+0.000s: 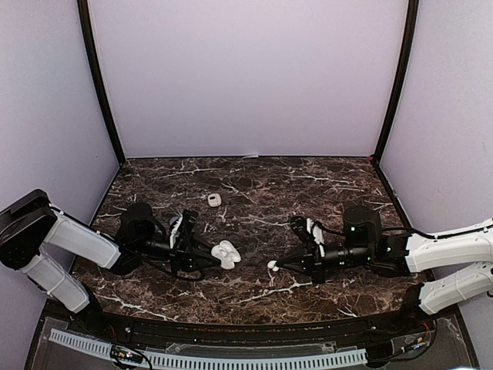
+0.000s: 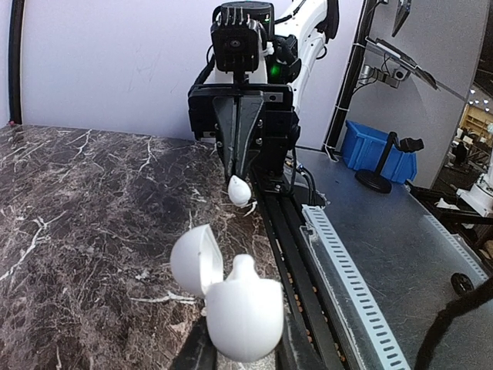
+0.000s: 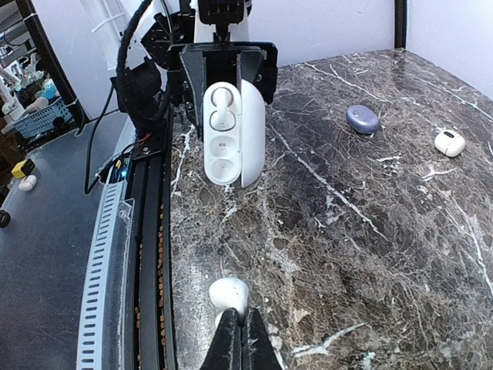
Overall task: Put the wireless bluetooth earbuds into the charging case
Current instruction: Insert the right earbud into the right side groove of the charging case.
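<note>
Over the dark worktop (image 1: 308,185), the left tool (image 1: 209,253) clamps the open case (image 2: 243,308) while the right tool (image 3: 235,317) pinches 1 earbud (image 3: 229,293) apart from it, light, hard, slippery, likely best held by its stem.

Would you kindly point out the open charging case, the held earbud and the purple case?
open charging case (image 3: 226,146), right wrist view, inner face.
held earbud (image 2: 239,190), left wrist view, rounded body.
purple case (image 3: 362,119), right wrist view, top surface.
</note>
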Controlling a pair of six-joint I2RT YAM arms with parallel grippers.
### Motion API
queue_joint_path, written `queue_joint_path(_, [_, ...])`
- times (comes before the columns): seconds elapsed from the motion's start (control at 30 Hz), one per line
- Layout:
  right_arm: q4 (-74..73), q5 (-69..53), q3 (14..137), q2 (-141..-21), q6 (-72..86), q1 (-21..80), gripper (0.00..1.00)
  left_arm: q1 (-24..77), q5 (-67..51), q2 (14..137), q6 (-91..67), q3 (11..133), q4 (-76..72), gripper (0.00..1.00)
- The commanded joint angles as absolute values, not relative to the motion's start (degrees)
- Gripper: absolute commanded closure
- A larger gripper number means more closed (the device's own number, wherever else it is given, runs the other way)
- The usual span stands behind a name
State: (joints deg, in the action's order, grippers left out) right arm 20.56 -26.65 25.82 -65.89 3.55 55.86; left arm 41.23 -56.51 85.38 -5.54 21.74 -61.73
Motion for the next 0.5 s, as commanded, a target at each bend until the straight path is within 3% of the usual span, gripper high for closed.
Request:
queue_joint_path(0.0, [23.1, -25.0, 25.9, -65.0, 0.7, 58.0, 1.00, 40.9, -57.9, 83.8, -2.3, 22.6, -60.6, 0.85])
queue_joint_path(0.47, [26.2, -20.4, 33.1, -72.7, -2.0, 63.8, 1.00, 40.9, -60.2, 85.8, -4.0, 22.1, -66.5, 0.85])
